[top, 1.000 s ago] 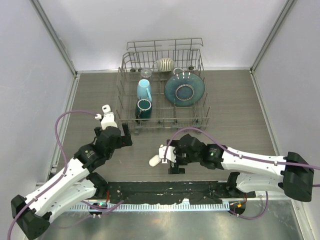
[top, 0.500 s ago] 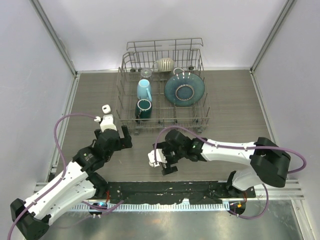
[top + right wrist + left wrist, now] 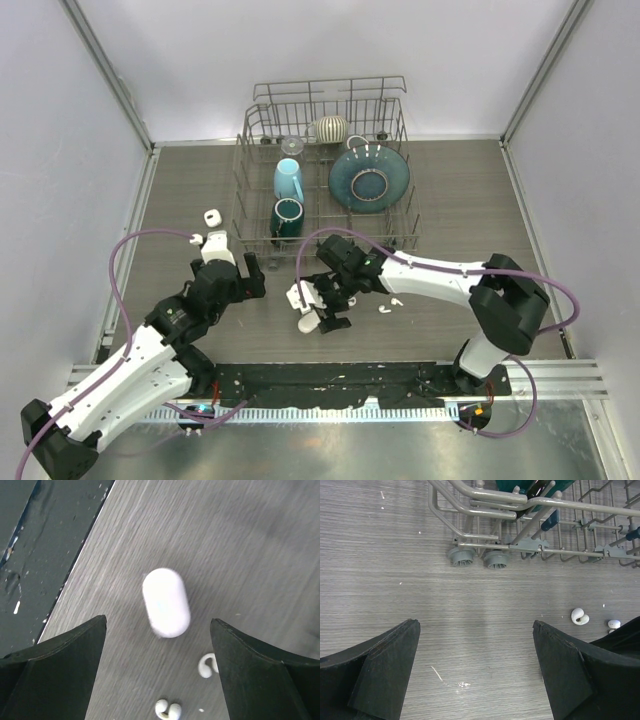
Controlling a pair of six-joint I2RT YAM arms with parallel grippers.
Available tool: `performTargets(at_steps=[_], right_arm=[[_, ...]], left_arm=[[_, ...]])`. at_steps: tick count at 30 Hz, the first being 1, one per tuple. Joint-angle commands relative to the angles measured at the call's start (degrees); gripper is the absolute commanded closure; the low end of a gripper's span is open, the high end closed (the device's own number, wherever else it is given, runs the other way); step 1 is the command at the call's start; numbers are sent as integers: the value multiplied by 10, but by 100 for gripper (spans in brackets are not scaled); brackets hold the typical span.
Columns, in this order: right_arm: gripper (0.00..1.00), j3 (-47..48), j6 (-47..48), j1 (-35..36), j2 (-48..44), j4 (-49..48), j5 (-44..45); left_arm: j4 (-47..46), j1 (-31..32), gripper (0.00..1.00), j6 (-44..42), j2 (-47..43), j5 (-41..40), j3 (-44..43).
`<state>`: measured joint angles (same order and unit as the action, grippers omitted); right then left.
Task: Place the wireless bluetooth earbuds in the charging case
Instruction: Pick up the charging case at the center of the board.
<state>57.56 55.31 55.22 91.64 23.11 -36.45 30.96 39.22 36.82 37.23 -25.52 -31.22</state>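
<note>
earbuds lie beside case below right gripper

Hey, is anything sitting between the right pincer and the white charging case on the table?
Nothing visible. In the right wrist view the right pincer hangs open directly over the charging case, with only clear space between them. Two earbuds lie off to one side of the case, not across the pincer's path.

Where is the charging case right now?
In the right wrist view, the charging case lies on the table between the open fingers of the right claw, untouched, near the dark front strip; two earbuds lie just beside it.
</note>
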Motion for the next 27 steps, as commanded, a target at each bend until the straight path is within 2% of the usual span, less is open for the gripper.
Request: performTargets(at_steps=[1,22,27], right_arm=[[10,20,40,-7,21,69,-19],[11,52,25,-16,96,-3,-11],[16,65,23,-16,114,7,-9]], left_arm=[[-32,-5,0,-11,-7,7,2],[-43,-12,0,-7,-8,4,13],[-41,-13,0,-7,-9,5,14]])
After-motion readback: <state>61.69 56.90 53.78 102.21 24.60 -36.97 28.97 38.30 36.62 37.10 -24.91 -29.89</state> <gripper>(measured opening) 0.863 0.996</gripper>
